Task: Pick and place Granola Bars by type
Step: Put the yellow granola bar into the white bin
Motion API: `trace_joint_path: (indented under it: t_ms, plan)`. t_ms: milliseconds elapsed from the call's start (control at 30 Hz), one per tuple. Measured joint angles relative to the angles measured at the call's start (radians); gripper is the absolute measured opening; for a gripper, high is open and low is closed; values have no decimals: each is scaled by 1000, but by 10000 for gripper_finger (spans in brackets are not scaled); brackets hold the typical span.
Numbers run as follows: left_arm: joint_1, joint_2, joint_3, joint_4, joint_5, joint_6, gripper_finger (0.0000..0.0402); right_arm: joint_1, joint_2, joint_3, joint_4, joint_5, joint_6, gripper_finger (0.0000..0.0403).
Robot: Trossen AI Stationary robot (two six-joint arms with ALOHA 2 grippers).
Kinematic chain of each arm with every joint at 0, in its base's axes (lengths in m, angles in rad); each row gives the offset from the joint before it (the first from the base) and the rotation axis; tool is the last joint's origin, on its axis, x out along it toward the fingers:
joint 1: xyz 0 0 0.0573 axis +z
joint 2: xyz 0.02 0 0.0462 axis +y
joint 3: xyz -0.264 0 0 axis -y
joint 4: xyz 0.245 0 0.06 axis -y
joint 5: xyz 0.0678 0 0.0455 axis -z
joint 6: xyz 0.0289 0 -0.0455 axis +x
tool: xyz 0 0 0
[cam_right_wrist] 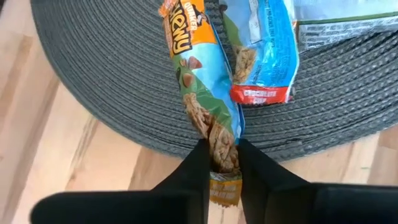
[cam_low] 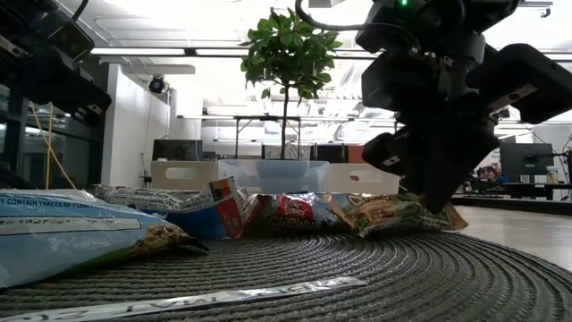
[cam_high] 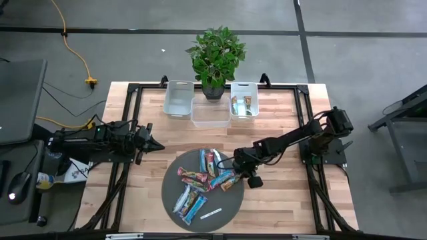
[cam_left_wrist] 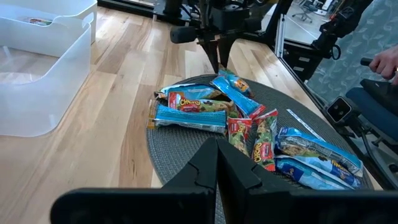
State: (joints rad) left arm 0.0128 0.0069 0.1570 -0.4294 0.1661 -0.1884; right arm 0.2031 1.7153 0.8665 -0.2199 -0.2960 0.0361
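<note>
Several granola bars (cam_high: 200,183) in light blue, red and tan-orange wrappers lie on a round grey woven mat (cam_high: 175,203). My right gripper (cam_right_wrist: 225,169) stands at the mat's right edge, slanting down, shut on the end of a tan-orange and green bar (cam_right_wrist: 198,74). That bar lies on the mat next to a light blue bar (cam_right_wrist: 264,46). In the low view the right gripper (cam_low: 438,192) stands over the tan bar (cam_low: 393,215). My left gripper (cam_left_wrist: 216,152) is shut, holds nothing and hangs left of the mat (cam_high: 157,145). My right gripper pinches the tan-orange bar's near end (cam_right_wrist: 222,146) between its two fingers (cam_right_wrist: 194,171), just short of the crimped seal (cam_right_wrist: 225,190). The fingers slant down from the table's right side and point along the bar. The wrapper narrows between them. The rest of the bar lies on the mat.
Three white bins stand at the far edge: an empty left one (cam_high: 179,98), a clear middle one (cam_high: 210,113) and a right one (cam_high: 243,107) with bars in it. A potted plant (cam_high: 215,57) stands behind them. A thin white strip label (cam_high: 211,214) lies on the mat's near part.
</note>
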Motion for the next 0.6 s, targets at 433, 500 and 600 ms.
trace_joint_path:
  t_ms: [433,500,600]
  plan:
    - [0,0,0,0,-6,0,1,0,-3,6,0,-115,69,31]
    - [0,0,0,0,-5,0,1,0,-3,19,1,-148,73,28]
    - [0,0,0,0,-5,0,1,0,-3,46,7,-180,78,29]
